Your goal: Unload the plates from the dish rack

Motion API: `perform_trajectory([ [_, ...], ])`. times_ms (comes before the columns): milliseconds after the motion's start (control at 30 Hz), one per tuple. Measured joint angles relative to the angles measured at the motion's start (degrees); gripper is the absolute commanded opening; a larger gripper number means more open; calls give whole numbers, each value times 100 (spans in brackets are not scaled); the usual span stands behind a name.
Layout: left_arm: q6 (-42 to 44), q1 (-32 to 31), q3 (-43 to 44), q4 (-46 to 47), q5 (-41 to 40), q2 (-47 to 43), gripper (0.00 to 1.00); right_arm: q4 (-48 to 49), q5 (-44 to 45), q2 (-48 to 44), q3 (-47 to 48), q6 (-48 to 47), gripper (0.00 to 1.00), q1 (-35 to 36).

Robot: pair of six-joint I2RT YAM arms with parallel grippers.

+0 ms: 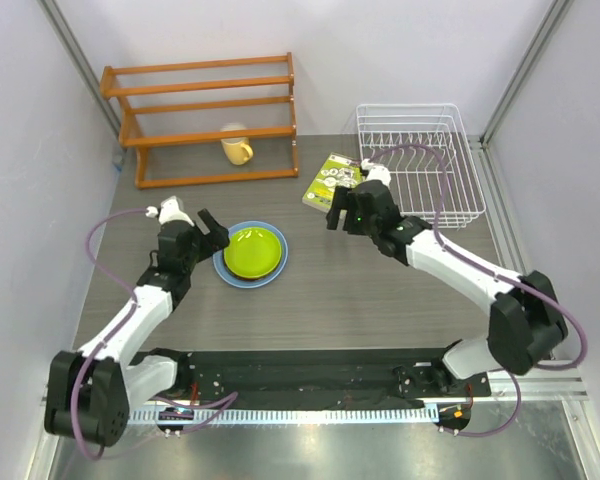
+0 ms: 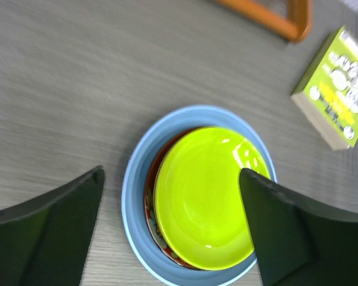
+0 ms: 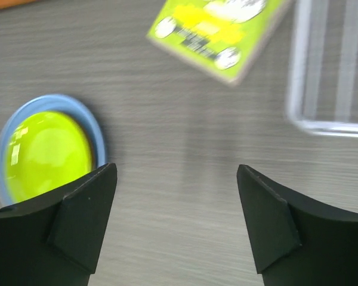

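Note:
The plates lie stacked on the table left of centre. The lime green plate [image 1: 253,251] is on top, a dark red patterned plate [image 2: 150,205] shows under it, and the larger light blue plate [image 1: 219,266] is at the bottom. An amber plate is not visible. My left gripper [image 1: 213,231] is open and empty just left of and above the stack, its jaws pointing towards the lime green plate [image 2: 203,196]. My right gripper [image 1: 344,212] is open and empty over bare table between the stack and the white wire dish rack [image 1: 420,160], which holds no plates.
A green book [image 1: 332,178] lies just left of the dish rack. An orange wooden shelf rack [image 1: 205,120] stands at the back left with a yellow mug [image 1: 237,146] in it. Walls close in on both sides.

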Motion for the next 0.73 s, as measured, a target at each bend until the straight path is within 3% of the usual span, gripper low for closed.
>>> perform_trajectory([
  [67, 153, 0, 190, -229, -170, -345, 98, -103, 535, -313, -90, -275, 100, -11],
  [400, 649, 0, 1003, -767, -868, -962, 99, 94, 3185, -1139, -1141, -1497, 100, -481],
  [733, 1143, 0, 944, -719, -1357, -876, 99, 2020, 3427, -2151, -2870, -2190, 100, -1462],
])
